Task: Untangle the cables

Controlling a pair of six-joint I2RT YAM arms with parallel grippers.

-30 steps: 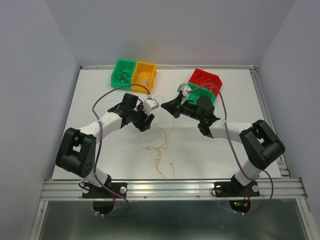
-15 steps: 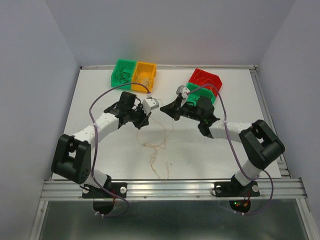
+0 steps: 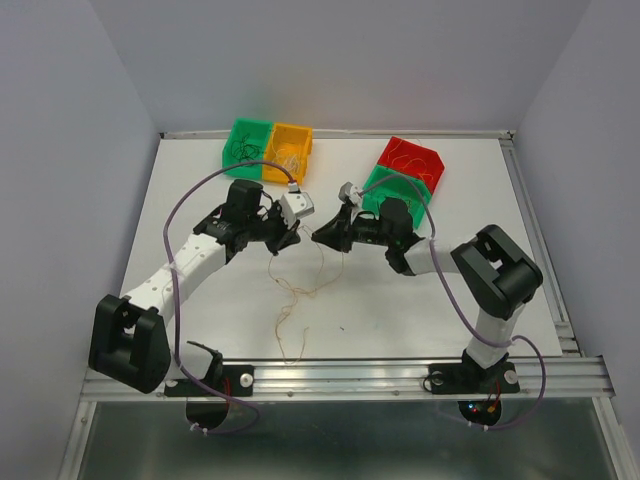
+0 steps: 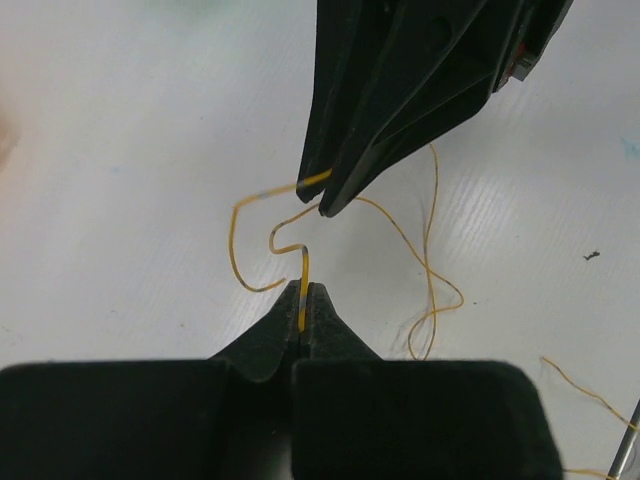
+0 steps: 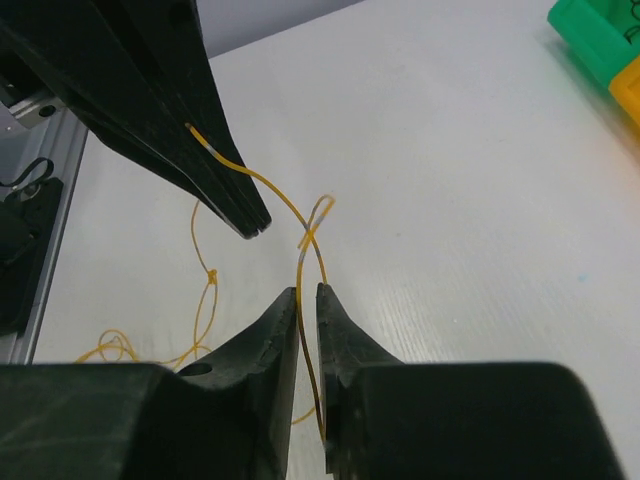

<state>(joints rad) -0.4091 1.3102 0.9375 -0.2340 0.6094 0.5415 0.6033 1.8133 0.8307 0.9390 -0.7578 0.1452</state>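
Stretching rightward from left end effector (image 4: 303, 292): kinked yellow cable (image 4: 304, 270)

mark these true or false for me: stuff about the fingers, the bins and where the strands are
1. The left fingers are shut on a yellow strand. True.
2. The left fingers and right fingers are at opposite ends of the table. False: their tips nearly meet over the middle of it.
3. The red bin sits at the far left of the table. False: it is at the far right; a green bin and a yellow bin are at the far left.
4. Loose strands lie on the table, nearer the arm bases than the fingers are. True.
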